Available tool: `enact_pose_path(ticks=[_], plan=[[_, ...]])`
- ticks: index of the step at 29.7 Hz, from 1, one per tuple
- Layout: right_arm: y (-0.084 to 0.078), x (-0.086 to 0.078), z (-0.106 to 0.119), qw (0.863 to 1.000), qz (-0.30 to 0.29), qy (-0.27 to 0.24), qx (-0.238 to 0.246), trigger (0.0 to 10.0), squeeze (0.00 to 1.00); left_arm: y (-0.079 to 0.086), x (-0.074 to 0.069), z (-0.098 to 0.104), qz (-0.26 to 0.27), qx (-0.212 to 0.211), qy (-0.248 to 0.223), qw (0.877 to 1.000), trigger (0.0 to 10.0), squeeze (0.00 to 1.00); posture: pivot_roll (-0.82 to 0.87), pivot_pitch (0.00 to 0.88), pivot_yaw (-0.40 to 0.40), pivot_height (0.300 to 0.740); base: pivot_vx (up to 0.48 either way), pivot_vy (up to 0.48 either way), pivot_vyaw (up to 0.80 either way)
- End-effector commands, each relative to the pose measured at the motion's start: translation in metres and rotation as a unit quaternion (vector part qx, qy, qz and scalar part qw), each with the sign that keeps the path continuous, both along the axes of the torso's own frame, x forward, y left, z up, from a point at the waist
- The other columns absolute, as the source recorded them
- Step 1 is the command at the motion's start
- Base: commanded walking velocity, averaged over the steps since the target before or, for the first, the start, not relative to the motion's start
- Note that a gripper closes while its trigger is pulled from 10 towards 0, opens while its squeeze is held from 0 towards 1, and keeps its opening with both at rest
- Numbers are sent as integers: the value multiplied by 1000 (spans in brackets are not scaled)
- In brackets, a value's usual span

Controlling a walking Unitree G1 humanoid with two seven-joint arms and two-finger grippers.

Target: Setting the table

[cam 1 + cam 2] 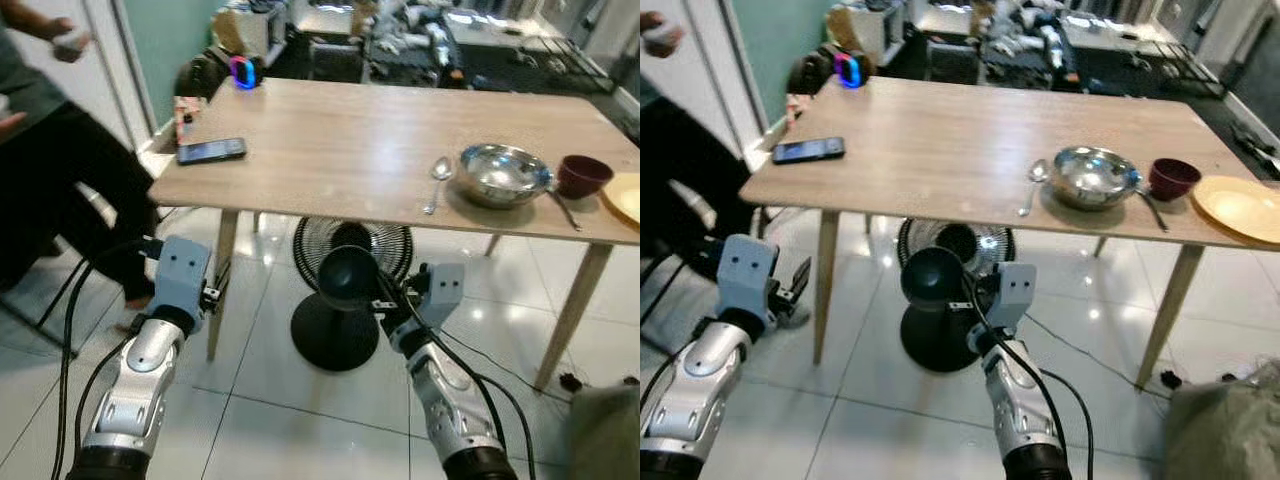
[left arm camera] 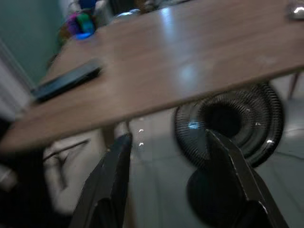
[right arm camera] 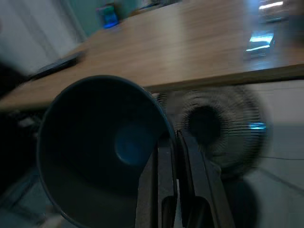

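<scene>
My right gripper (image 1: 382,297) is shut on the rim of a dark blue cup (image 1: 348,277), held in the air below the front edge of the wooden table (image 1: 350,150). The cup's mouth (image 3: 102,147) faces the right wrist camera. On the table's right part lie a spoon (image 1: 439,179), a steel bowl (image 1: 503,174), a dark red bowl (image 1: 583,175) and a yellow plate (image 1: 627,197). A second utensil (image 1: 565,208) lies between the bowls. My left gripper (image 1: 795,285) hangs open and empty near the table's front left leg.
A black phone (image 1: 211,150) lies at the table's left edge, with a lit blue gadget (image 1: 243,72) at the far left corner. A black floor fan (image 1: 345,300) stands under the table. A person (image 1: 50,170) sits at left. Cables run across the tiled floor.
</scene>
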State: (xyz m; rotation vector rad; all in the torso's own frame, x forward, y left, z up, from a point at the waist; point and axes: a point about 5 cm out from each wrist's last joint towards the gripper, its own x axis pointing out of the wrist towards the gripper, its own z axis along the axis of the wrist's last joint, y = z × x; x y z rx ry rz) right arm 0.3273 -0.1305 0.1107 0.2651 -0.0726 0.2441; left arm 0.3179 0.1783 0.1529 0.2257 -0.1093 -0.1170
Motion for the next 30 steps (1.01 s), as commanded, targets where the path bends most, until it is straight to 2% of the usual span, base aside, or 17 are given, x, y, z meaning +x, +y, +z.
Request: enact_pose_path(ticks=[1,6,16,18,20,21,23,28,30], plan=[[-8,0,0,1000,-14,2,2,10000,0,-5,0,0,-9,4,3,1000,10000,0,58,21,66,740,480,0,-800],[-8,0,1,1000,-15,1,1,10000,0,-5,-1,0,-9,4,3,1000,10000,0,57,18,68,740,480,0,-800],[-4,-2,7,999,20,-16,25,10000,0,-9,-2,4,-22,18,-6,1000,10000,0,56,12,72,740,480,0,0],[4,-6,13,991,83,-10,105,10000,0,-15,-5,9,-41,39,-23,998,10000,0,57,11,72,740,163,0,0],[11,-13,23,970,157,-17,185,10000,0,-21,-9,14,-66,47,-37,996,10000,0,60,9,71,740,0,0,0],[13,-16,28,960,182,-22,210,10000,0,-23,-10,15,-74,48,-40,995,10000,0,60,9,71,740,0,0,0],[14,-19,34,952,203,-32,229,10000,0,-24,-12,17,-83,48,-41,995,10000,0,61,9,71,740,0,0,0],[19,-18,45,954,212,-52,208,10000,0,-24,-14,18,-86,42,-37,995,10000,0,64,7,69,740,0,0,0],[25,-14,48,963,199,-58,172,10000,0,-21,-13,20,-78,29,-36,996,10000,0,66,6,68,740,0,0,0]])
